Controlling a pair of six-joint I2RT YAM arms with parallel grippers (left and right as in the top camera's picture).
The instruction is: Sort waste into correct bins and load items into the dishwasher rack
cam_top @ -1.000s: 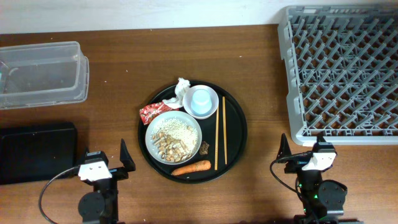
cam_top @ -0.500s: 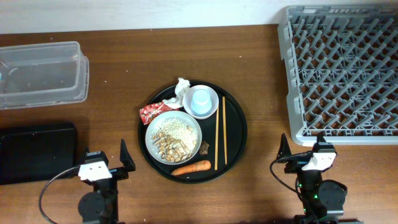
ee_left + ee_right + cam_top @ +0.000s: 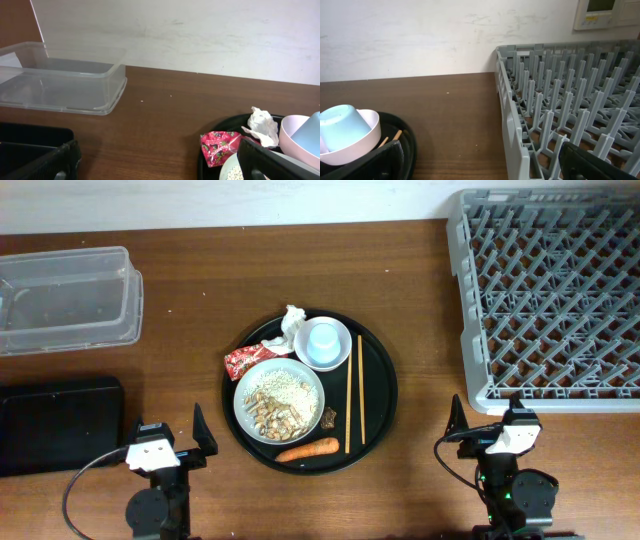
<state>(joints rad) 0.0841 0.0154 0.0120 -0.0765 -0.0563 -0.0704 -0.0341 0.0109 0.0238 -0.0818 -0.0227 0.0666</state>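
Note:
On the round black tray a white plate holds rice and beige scraps. Beside it lie an orange carrot, a dark scrap, white tissue, a red wrapper and two chopsticks. The light-blue cup sits in the white bowl. The clear tub and black bin are at the left, the grey rack at the right. My left gripper and right gripper stand open and empty near the front edge, either side of the tray.
The left wrist view shows the wrapper, tissue and clear tub ahead. In the right wrist view the cup is at left and the rack wall at right, bare wood between. A white wall backs the table.

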